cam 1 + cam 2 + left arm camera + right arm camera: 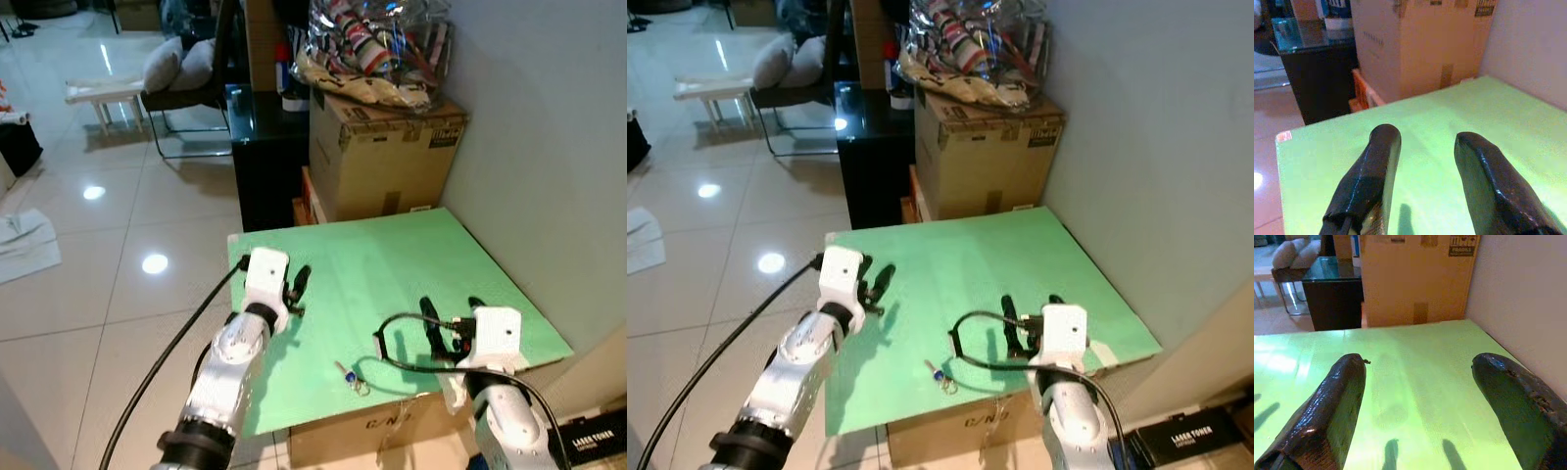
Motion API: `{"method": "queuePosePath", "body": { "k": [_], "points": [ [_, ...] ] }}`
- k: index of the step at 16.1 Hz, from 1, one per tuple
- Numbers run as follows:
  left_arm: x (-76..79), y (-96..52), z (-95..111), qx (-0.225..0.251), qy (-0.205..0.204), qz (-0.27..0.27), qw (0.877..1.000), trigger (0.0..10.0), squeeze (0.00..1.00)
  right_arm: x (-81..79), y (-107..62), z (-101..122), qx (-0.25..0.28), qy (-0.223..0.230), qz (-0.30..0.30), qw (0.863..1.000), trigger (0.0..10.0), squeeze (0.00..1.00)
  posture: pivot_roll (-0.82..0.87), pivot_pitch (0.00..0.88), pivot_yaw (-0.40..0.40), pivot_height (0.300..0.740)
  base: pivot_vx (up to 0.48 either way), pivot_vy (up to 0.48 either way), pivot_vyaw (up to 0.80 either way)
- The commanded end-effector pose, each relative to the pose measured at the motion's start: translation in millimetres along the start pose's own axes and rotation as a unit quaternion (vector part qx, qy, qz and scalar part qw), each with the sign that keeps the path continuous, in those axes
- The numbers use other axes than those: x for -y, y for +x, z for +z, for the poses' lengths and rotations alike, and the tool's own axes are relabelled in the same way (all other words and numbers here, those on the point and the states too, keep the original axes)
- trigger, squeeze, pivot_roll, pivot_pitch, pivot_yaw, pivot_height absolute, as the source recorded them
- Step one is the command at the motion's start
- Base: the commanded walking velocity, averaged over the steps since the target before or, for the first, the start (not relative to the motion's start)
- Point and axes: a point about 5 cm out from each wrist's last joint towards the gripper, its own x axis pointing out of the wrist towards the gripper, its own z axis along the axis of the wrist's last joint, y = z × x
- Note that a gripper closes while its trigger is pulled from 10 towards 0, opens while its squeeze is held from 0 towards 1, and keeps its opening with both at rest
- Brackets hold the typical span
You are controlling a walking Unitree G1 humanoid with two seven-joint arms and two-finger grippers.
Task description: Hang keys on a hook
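The left gripper (297,286) is hovering over the left part of the green table (392,255) with its fingers (1369,181) spread and holding nothing. The keys (351,378) are lying just right of it, flat near the front edge and between the two arms; they are looking small, light, rigid and probably slippery, so the ring would likely be the best place to pinch, though it is too small to make out clearly. The right gripper (449,323) is hanging over the front right of the table, fingers (1332,406) parted wide and empty.
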Motion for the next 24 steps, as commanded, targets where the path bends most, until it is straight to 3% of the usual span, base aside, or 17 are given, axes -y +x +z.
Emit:
{"method": "queuePosePath", "body": {
  "k": [1, 3, 5, 6, 11, 17, 19, 22, 24],
  "points": [
    [-2.2, 0.9, 3.8, 0.011, 0.009, 0.009, 1.000, 10.0, 0.00, -0.7, -0.5, -3.4, -0.011, -0.001, 0.007, 1.000, 10.0, 0.00, -0.20, 0.000, -0.001, 0.740, 0.000, 0.000, 0.00],
    [-16.8, 0.2, 19.3, 0.051, 0.034, 0.030, 0.998, 10.0, 0.00, -6.0, 4.0, -11.9, -0.044, 0.024, 0.024, 0.998, 10.0, 0.00, -0.19, 0.000, -0.001, 0.740, 0.000, 0.000, 0.00],
    [-33.5, -3.8, 21.9, 0.051, 0.051, 0.051, 0.996, 10.0, 0.00, -11.1, 11.6, -19.9, -0.079, 0.045, 0.038, 0.995, 10.0, 0.00, -0.17, 0.000, -0.004, 0.740, 0.000, 0.000, 0.00],
    [-46.7, -10.0, 20.7, 0.044, 0.058, 0.064, 0.995, 10.0, 0.00, -17.7, 17.2, -27.7, -0.111, 0.083, 0.050, 0.989, 10.0, 0.00, -0.16, 0.000, -0.007, 0.740, 0.000, 0.000, 0.00],
    [-62.0, -35.1, 13.6, 0.038, 0.083, 0.065, 0.994, 10.0, 0.00, -42.1, 23.2, -52.9, -0.214, 0.160, 0.109, 0.957, 10.0, 0.00, -0.09, 0.000, -0.024, 0.740, 0.000, 0.000, 0.00],
    [-55.8, -48.2, 5.4, 0.035, 0.057, 0.044, 0.997, 10.0, 0.00, -48.8, 17.3, -74.4, -0.267, 0.132, 0.126, 0.946, 10.0, 0.00, -0.07, 0.000, -0.031, 0.740, 0.000, 0.000, 0.00],
    [-41.9, -51.3, -0.6, 0.024, 0.105, -0.011, 0.994, 10.0, 0.00, -52.8, 13.3, -84.4, -0.301, 0.133, 0.129, 0.935, 10.0, 0.00, -0.07, 0.004, -0.029, 0.740, 0.000, 0.000, 0.00],
    [-42.3, -51.8, -2.7, 0.016, 0.116, -0.016, 0.993, 10.0, 0.00, -57.4, 10.8, -91.5, -0.330, 0.152, 0.139, 0.922, 10.0, 0.00, -0.08, 0.004, -0.026, 0.740, 0.000, 0.000, 0.00],
    [-44.1, -51.3, -2.1, 0.017, 0.117, -0.012, 0.993, 10.0, 0.00, -58.1, 11.8, -93.2, -0.334, 0.147, 0.139, 0.921, 10.0, 0.00, -0.08, 0.000, -0.024, 0.740, 0.000, 0.000, 0.00]
  ]
}}
